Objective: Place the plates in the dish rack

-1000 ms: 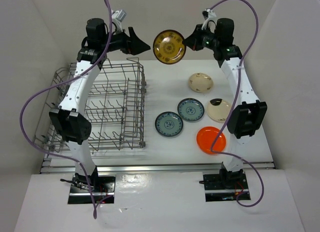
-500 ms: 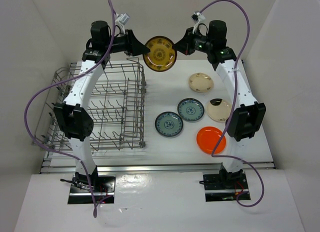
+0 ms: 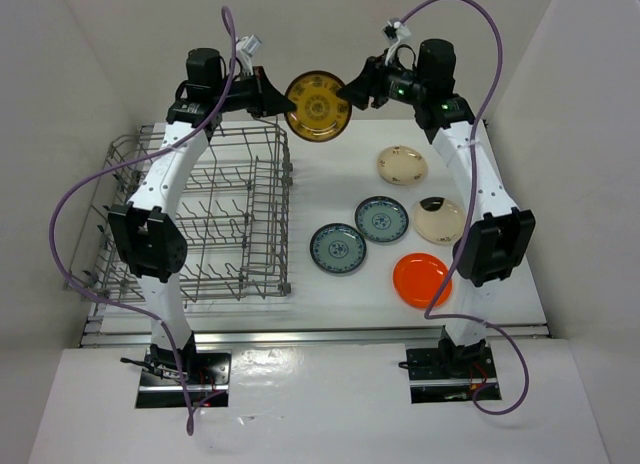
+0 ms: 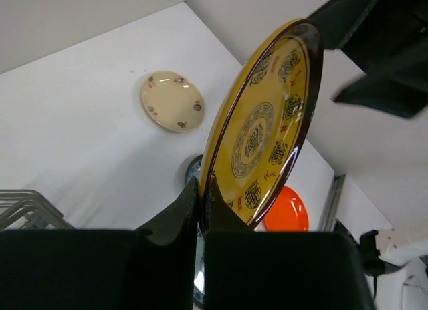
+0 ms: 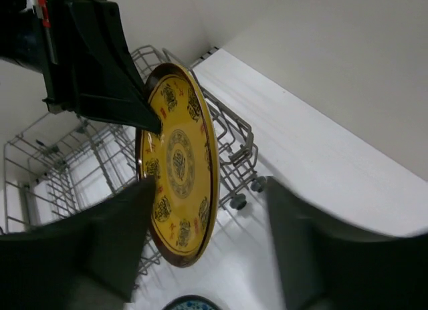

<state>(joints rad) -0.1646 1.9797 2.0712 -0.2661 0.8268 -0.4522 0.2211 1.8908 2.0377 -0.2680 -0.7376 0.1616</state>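
Note:
The brown-yellow patterned plate [image 3: 318,106] hangs on edge in the air above the table's far side, just right of the dish rack [image 3: 272,184]. My left gripper [image 3: 280,97] is shut on its left rim; in the left wrist view the fingers [image 4: 202,186] pinch the rim of the plate [image 4: 264,129]. My right gripper [image 3: 352,90] is open at the plate's right side. In the right wrist view its spread fingers [image 5: 210,186] straddle the plate [image 5: 179,163] without gripping it.
On the table to the right lie two cream plates [image 3: 402,165] [image 3: 438,220], two blue-green plates [image 3: 382,219] [image 3: 338,249] and an orange plate [image 3: 422,280]. White walls enclose the table at the back and sides.
The plate moved left from the right gripper to the left one. My left gripper closed on its rim, and my right gripper let go and opened.

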